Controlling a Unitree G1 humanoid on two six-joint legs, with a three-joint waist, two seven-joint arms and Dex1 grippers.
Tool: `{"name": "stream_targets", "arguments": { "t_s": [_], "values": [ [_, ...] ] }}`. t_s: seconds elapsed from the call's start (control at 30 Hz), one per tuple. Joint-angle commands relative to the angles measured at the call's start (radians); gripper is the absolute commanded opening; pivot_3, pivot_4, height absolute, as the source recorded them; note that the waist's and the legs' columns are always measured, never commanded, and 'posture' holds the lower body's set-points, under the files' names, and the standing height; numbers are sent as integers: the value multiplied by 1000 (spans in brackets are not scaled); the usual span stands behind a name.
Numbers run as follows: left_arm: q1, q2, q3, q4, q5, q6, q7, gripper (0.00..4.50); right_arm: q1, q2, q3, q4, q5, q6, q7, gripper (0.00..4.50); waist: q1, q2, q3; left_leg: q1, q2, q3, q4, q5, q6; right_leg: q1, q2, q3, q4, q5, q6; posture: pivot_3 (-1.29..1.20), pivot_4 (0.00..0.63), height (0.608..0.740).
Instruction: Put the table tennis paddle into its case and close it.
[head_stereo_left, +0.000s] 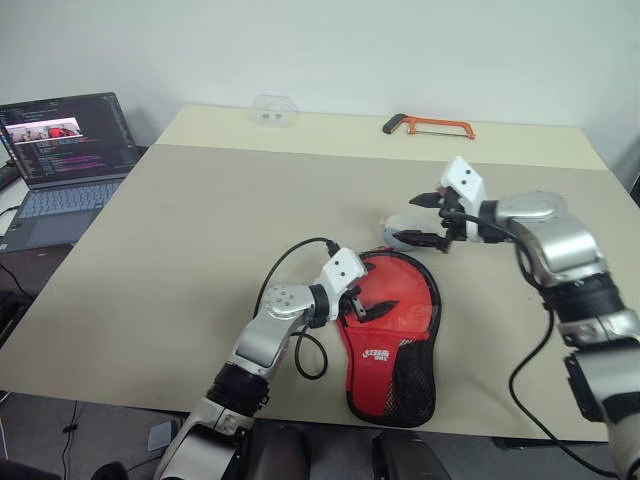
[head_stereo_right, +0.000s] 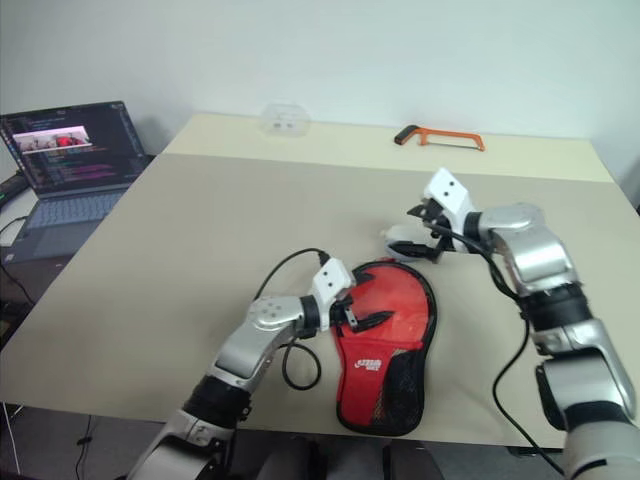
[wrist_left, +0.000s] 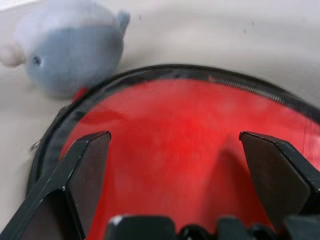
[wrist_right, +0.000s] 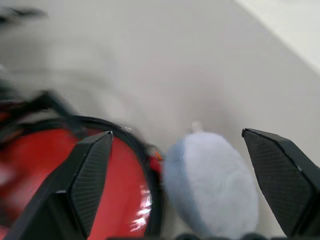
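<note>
Red fabric with a white logo and black mesh marks the case (head_stereo_left: 390, 335), which lies flat near the front edge of the beige table (head_stereo_left: 200, 250), its round end pointing away from the robot. The left gripper (head_stereo_left: 368, 303) hovers low over that round end, jaws spread wide and empty; its wrist view shows the zip along the case's curved rim. Whether the table tennis paddle sits inside cannot be told. Just past the case's far rim rests a grey-blue plush toy (wrist_left: 70, 50), plain in both wrist views but half hidden in the head views behind the right gripper (head_stereo_left: 432, 220), which hangs above it, released and empty. Farther back lie an orange hacksaw (head_stereo_left: 430, 125) and, off to the left, an open laptop (head_stereo_left: 65, 150).
</note>
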Motion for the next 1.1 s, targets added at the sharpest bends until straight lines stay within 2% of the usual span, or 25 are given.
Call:
{"name": "stream_targets", "arguments": {
  "t_s": [0.03,0.23,0.5,0.6,0.87,0.93,1.1],
  "values": [
    [-19,-11,-14,11,14,-25,22,4485,-92,32,0,192,-66,-98,-32,4500,2,0,0,0,0,0,0,0,0,0,0,0,0,0,0,0,150,740],
    [-28,-5,-20,26,39,-44,46,4485,-171,90,-4,436,-106,-205,12,4500,0,0,0,0,1,0,-1,0,0,0,-1,0,-1,0,0,0,150,740],
    [-13,-3,-22,6,47,-40,69,4485,-220,135,-19,585,-123,-219,62,4500,-1,1,0,0,1,0,-1,0,0,1,-2,-1,0,0,0,0,150,740],
    [-13,-3,-22,5,50,-39,77,4500,-235,150,-28,636,-137,-221,48,3877,-1,1,0,0,1,0,-1,0,0,1,-2,-1,0,0,0,0,150,740],
    [-27,2,-16,23,56,-44,93,4500,-260,166,-58,686,-147,-241,21,1281,-1,1,0,0,1,0,-1,0,0,0,-2,0,0,0,0,0,150,740],
    [-31,-1,-16,26,55,-45,94,4500,-258,165,-61,687,-151,-244,20,897,-1,2,0,0,1,0,-1,0,0,0,-2,0,0,0,0,0,150,740],
    [-43,-6,-15,43,57,-52,95,4500,-244,164,-56,676,-173,-247,7,650,-1,2,0,0,1,0,-1,0,0,0,-2,-1,0,0,0,0,150,740]
  ]
}}
